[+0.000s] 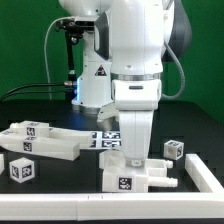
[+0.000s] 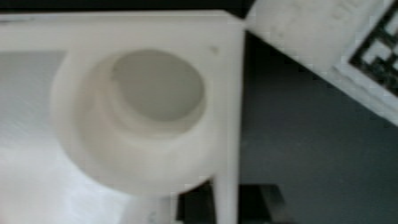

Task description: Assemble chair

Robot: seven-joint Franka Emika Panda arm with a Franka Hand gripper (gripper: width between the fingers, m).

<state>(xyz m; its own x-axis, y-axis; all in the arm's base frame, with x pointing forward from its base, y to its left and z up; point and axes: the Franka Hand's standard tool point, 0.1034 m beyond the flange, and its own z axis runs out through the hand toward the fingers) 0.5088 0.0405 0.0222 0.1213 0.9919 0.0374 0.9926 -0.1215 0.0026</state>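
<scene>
At the front centre of the bench [image 1: 75, 190] we find the chair part [image 1: 135, 177] that the step concerns: a low white block with a tag on its near face and stubby ends toward the exterior view's right. The wrist view shows its top close up, a round socket [image 2: 151, 85] sunk in a pale slab. The end effector [image 1: 130, 152] stands straight down on this part with its fingers together. Whether they pinch a thin lip or only press on the surface, we cannot tell.

Toward the exterior view's left lie the other loose chair blocks [image 1: 45, 142], close to one another and well apart from the part under the arm. A small tagged cube [image 1: 173, 150] sits near the part on the exterior view's right. The marker board [image 1: 104, 137] lies behind, between the two groups.

We judge the step to be nudging or seating this part into position. To do it well, we would hold the wrist vertical and move slowly. Smooth plastic will likely skid on the bench, so any push should run low and square to the block, never at a corner. We would also steer clear of the cube.
</scene>
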